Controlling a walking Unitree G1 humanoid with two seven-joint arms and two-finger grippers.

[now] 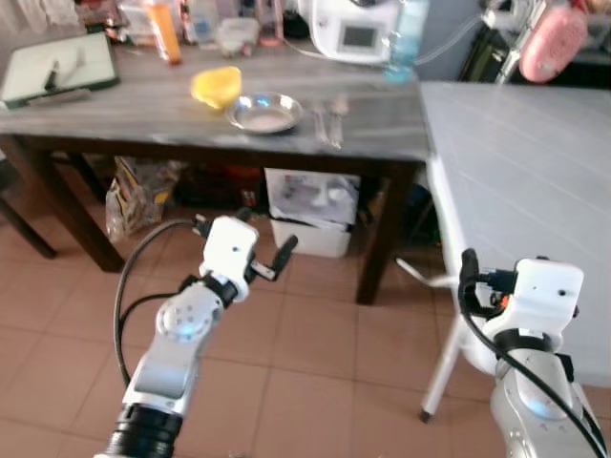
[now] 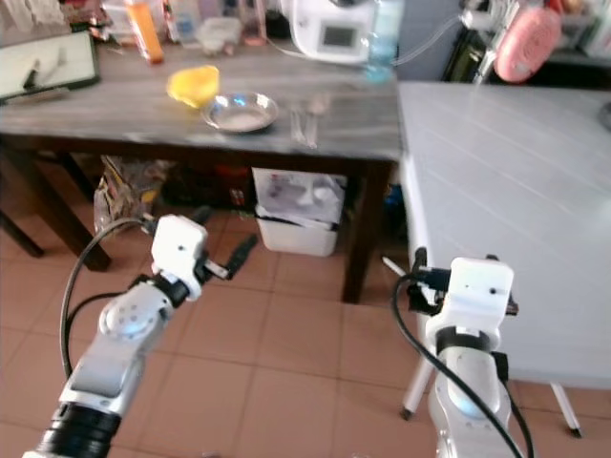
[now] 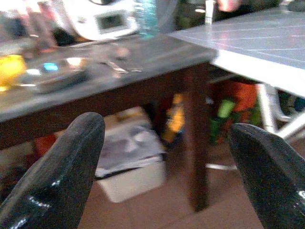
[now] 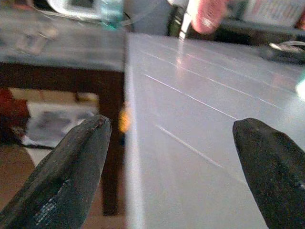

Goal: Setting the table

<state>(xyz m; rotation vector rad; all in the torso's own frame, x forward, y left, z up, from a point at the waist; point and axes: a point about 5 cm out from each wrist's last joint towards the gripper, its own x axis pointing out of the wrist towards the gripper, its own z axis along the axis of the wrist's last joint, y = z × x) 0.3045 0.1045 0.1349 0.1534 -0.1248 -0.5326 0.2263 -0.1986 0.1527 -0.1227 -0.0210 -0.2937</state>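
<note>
Spreading across the right of the scene is a pale grey-white desk [image 1: 516, 172], butted against a dark wooden desk [image 1: 143, 114] with a grey top that runs along the far side. Beneath the dark desk, on the terracotta tile floor [image 1: 315, 353], sit a white storage box [image 1: 310, 205] and a crinkled bag [image 1: 134, 196].

At the back of the dark desk stands a white appliance [image 1: 353, 29] with a small screen, a clear bottle [image 1: 406, 38] beside it, and a green board [image 1: 57, 67] at the far left end. Nearer the front edge lie the table things: a yellow bowl [image 1: 218, 86] touching a round metal plate [image 1: 265, 113], with what looks like cutlery [image 1: 329, 119] just to its right, though blur hides which pieces.

Both arms are raised in front of the desks, short of them. The left gripper [image 3: 164, 167] has its fingers spread wide and empty, facing the dark desk's leg. The right gripper [image 4: 171, 167] likewise has wide, empty fingers, aimed over the pale desk's edge.
</note>
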